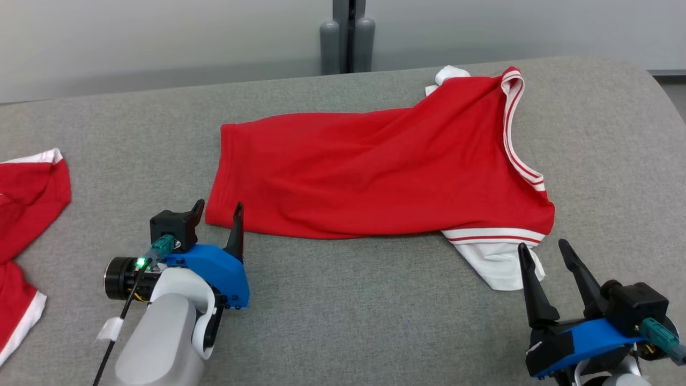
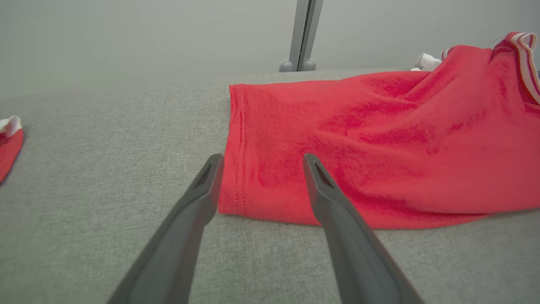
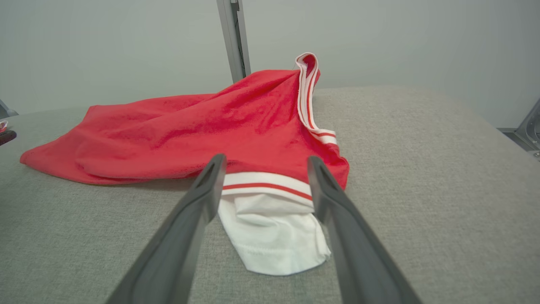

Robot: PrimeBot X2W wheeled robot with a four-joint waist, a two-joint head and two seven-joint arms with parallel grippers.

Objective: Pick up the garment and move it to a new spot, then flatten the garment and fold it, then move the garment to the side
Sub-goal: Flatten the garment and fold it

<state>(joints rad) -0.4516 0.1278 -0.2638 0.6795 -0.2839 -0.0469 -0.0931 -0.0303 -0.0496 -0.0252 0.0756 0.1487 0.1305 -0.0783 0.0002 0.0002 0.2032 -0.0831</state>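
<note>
A red garment (image 1: 375,171) with white, red-striped trim lies spread across the grey table (image 1: 343,321), wrinkled, its neckline raised at the far right. A white sleeve (image 1: 498,265) sticks out at its near right corner. My left gripper (image 1: 218,208) stands open just in front of the garment's near left hem corner (image 2: 236,198), not touching it. My right gripper (image 1: 541,247) is open too, its fingers on either side of the white sleeve (image 3: 270,236) and above it. Nothing is between the jaws of either gripper.
A second red and white garment (image 1: 24,236) lies at the table's left edge. Grey posts (image 1: 348,37) stand behind the table's far edge against the pale wall. Bare grey cloth surface runs along the front between my arms.
</note>
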